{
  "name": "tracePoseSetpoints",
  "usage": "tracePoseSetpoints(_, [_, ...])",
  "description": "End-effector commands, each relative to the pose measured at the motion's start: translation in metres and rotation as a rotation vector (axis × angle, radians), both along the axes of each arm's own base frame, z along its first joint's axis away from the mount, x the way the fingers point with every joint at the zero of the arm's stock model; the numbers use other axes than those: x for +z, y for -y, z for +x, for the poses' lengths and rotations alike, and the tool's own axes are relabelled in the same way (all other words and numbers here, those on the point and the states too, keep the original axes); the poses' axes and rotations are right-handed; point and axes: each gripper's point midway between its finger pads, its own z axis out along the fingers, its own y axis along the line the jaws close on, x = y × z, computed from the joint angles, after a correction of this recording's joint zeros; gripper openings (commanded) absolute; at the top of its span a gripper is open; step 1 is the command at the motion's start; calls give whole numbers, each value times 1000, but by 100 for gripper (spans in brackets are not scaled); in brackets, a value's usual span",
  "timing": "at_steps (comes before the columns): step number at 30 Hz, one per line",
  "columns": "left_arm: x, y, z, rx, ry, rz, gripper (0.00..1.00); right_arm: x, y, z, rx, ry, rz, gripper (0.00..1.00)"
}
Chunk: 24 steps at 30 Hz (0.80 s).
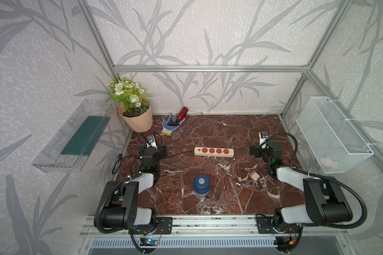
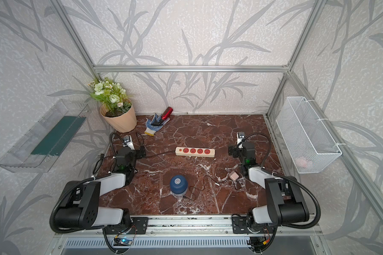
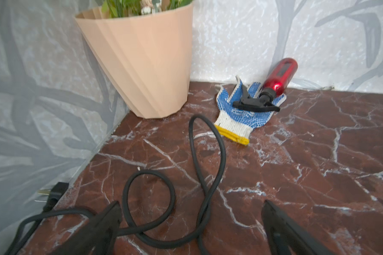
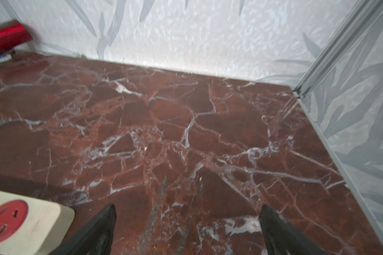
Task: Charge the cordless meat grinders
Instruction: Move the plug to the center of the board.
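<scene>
Finding the cordless meat grinder standing upright at about 6 o'clock on the desk, blue dome and silver button facing up, well apart from both claws. Spotting the end of a thin black lead lying right at its base, on its 4 o'clock side; not managing to tell whether plugged in. Tracing that lead across to a small pale adapter lying loose at about 4 o'clock. Seeing the power strip lying mid-desk, four red sockets facing up, its black cord looping off toward 9 o'clock. Holding the left claw at 9 o'clock, jaws spread wide above that cord, gripping nothing. Holding the right claw at 3 o'clock, jaws equally wide, hovering just beside the strip's end, gripping nothing.
</scene>
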Motion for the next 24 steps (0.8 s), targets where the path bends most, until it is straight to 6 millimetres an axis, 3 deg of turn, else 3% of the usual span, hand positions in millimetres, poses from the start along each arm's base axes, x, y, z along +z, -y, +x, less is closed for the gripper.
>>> tracePoseSetpoints(1, [25, -3, -1, 61, -23, -55, 99, 0, 6, -10, -34, -73, 6, 99])
tracePoseSetpoints(5, [48, 34, 10, -70, -72, -115, 99, 6, 25, -25, -160, -156, 20, 100])
tracePoseSetpoints(9, [71, 100, 10, -226, -120, -25, 99, 19, 30, -46, -195, -175, 46, 100])
tracePoseSetpoints(12, [84, 145, 3, -347, -146, -62, 99, 27, 40, -65, -299, -199, 141, 99])
tracePoseSetpoints(15, [94, 186, -9, -460, -168, -117, 95, 28, 35, -78, -299, -274, 204, 100])
tracePoseSetpoints(19, [101, 229, -29, -561, -185, -138, 94, 16, 21, -97, -272, -403, 275, 92])
tracePoseSetpoints(24, [96, 255, -43, -622, -250, -229, 94, -24, -9, -134, -234, -587, 475, 81])
